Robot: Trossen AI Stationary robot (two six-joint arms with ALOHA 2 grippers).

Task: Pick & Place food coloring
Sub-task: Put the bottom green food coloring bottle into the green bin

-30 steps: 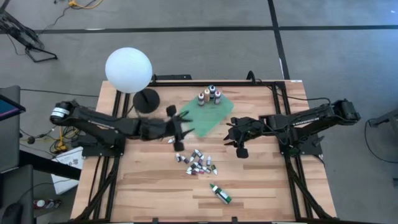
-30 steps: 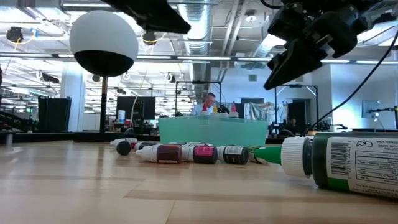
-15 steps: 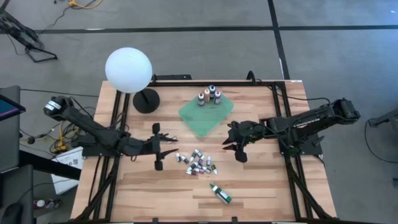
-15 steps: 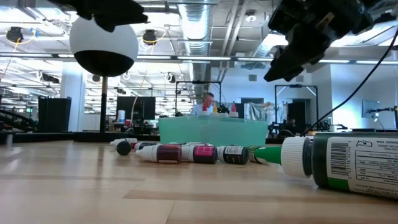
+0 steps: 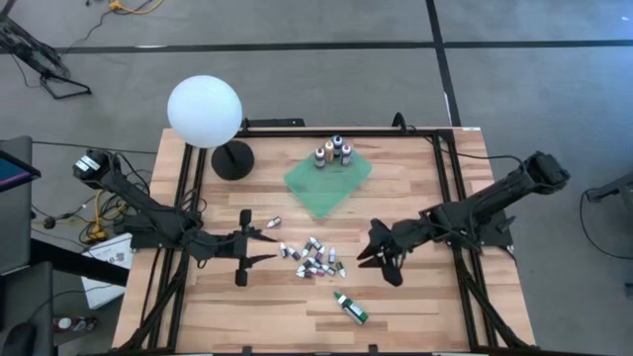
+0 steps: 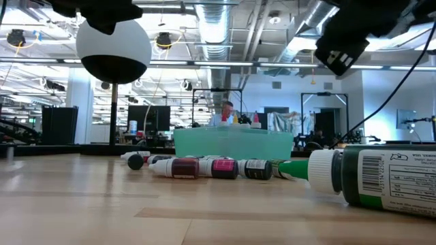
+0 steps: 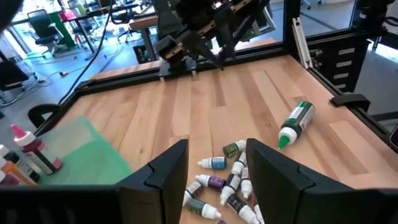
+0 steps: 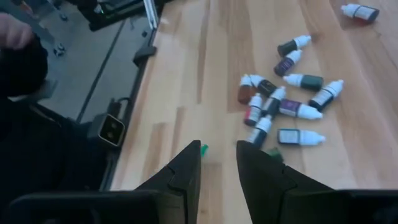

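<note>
The wooden table [image 5: 396, 297] carries everything, and the biggest thing on it is the white globe lamp [image 5: 205, 112] on its black round base at the far left corner. Next in size is the green square tray [image 5: 326, 186], lying flat toward the far middle; a small group of upright bottles [image 5: 333, 152] stands on its far corner, caps up. The tray is the only thing that bears anything.

The main heap of food coloring bottles [image 5: 315, 258] lies on its side in a loose cluster on bare wood, nearer than the tray, between the two arms. One stray small bottle [image 5: 276, 222] lies apart, between the heap and the lamp base. A larger green bottle with a white cap [image 5: 351, 308] lies alone toward the near edge.

The left gripper [image 5: 242, 251] hangs just to the left of the heap, its jaws part open and holding nothing; in its wrist view the heap [image 7: 225, 186] lies between and just beyond the fingers [image 7: 168, 167]. The right gripper [image 5: 384, 259] hangs just to the right of the heap, its jaws narrow with a small gap and empty; its wrist view shows the cluster [image 8: 281, 99] ahead of its fingers [image 8: 188, 168]. Bare wood lies between each gripper and the heap.
</note>
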